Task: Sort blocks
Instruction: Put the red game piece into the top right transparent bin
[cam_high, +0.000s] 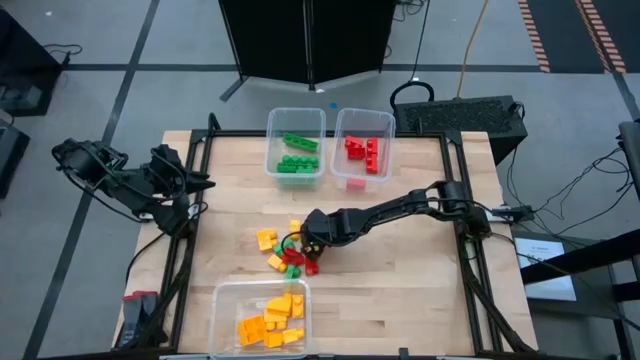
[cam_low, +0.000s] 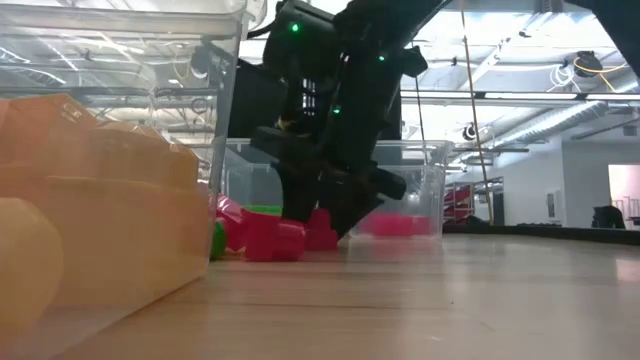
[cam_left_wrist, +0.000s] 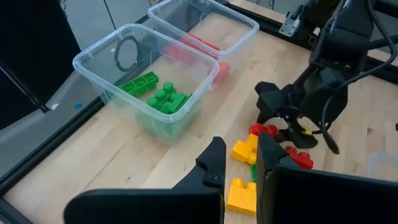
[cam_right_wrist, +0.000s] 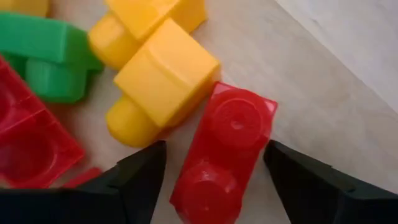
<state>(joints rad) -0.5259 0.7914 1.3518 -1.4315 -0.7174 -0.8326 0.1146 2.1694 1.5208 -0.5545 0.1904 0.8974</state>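
Loose red, yellow and green blocks (cam_high: 288, 255) lie in a small pile on the table's middle. My right gripper (cam_high: 305, 243) is low over this pile, open. In the right wrist view its fingers (cam_right_wrist: 214, 155) stand on either side of one red two-stud block (cam_right_wrist: 227, 149), which lies flat on the wood beside a yellow block (cam_right_wrist: 165, 84). My left gripper (cam_high: 203, 183) waits at the table's left edge, open and empty (cam_left_wrist: 241, 158). Sorted blocks sit in three clear tubs. My right gripper comes at the red block (cam_right_wrist: 205, 186) from above, one finger (cam_right_wrist: 140, 180) on each long side, across its width. The block rests flat on the table. Whether the fingers touch it, I cannot tell.
A tub with green blocks (cam_high: 296, 143) and a tub with red blocks (cam_high: 363, 148) stand side by side at the far edge. A tub with yellow blocks (cam_high: 262, 315) sits at the near edge, filling the low view's left (cam_low: 110, 180). Bare wood lies right of the pile.
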